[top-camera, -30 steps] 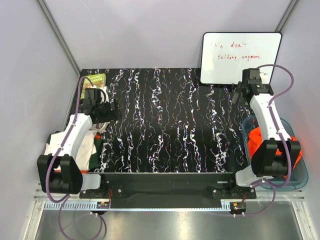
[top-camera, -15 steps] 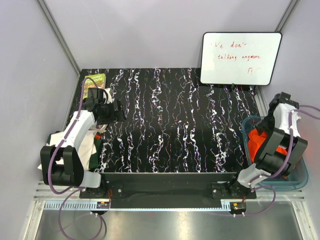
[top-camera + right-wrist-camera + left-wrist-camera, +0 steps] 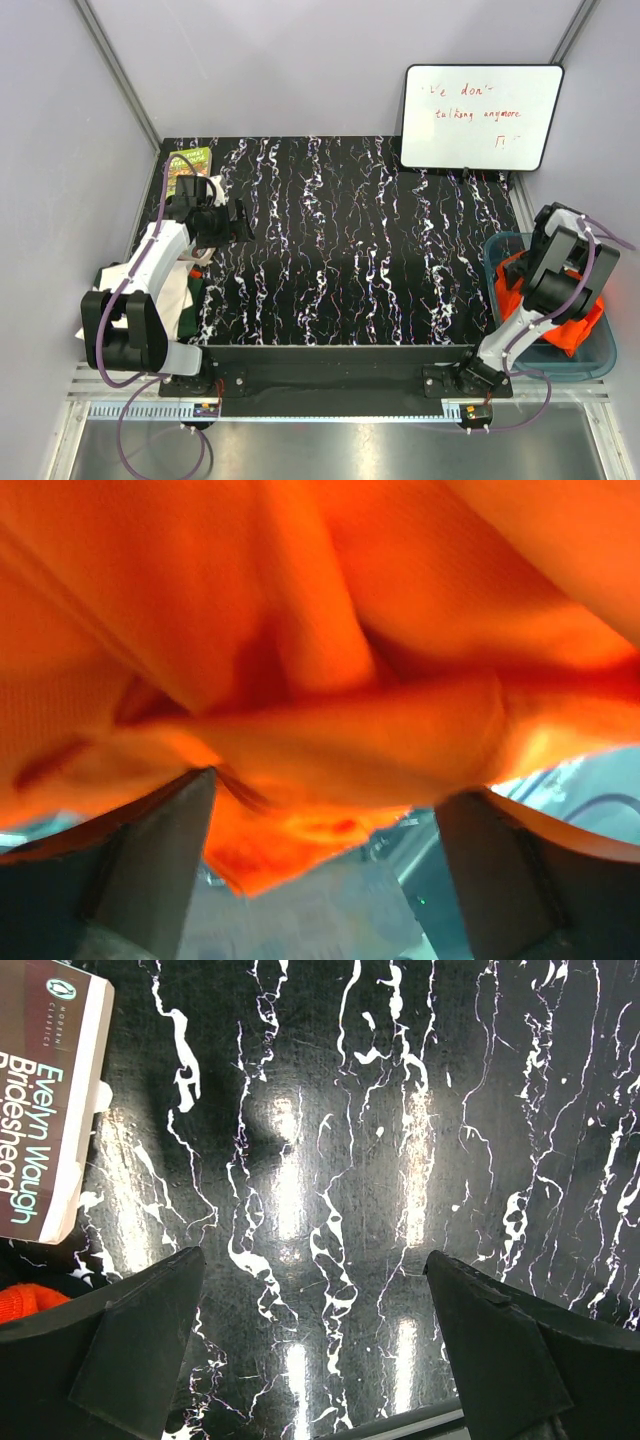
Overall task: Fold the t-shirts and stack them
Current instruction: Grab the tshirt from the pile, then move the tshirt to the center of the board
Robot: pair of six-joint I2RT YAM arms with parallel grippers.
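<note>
The bright orange t-shirt (image 3: 575,328) lies crumpled in the translucent blue tub (image 3: 598,362) at the right. My right arm (image 3: 560,255) reaches down into the tub. In the right wrist view the right gripper (image 3: 325,825) is open, pressed close against the orange cloth (image 3: 330,630), with a fold between its fingers. A pile with a white shirt (image 3: 168,290) and a dark green one (image 3: 192,306) lies at the table's left edge. A bit of red-orange cloth (image 3: 20,1302) shows in the left wrist view. My left gripper (image 3: 238,222) (image 3: 315,1350) is open and empty over the black marbled table.
A small book (image 3: 188,162) (image 3: 40,1100) lies at the far left corner, just left of my left gripper. A whiteboard (image 3: 480,115) with red writing leans against the back wall at the right. Walls close in both sides.
My right arm has swung back from beside the whiteboard and dropped into the blue tub onto the orange shirt. My left arm has shifted only slightly.
</note>
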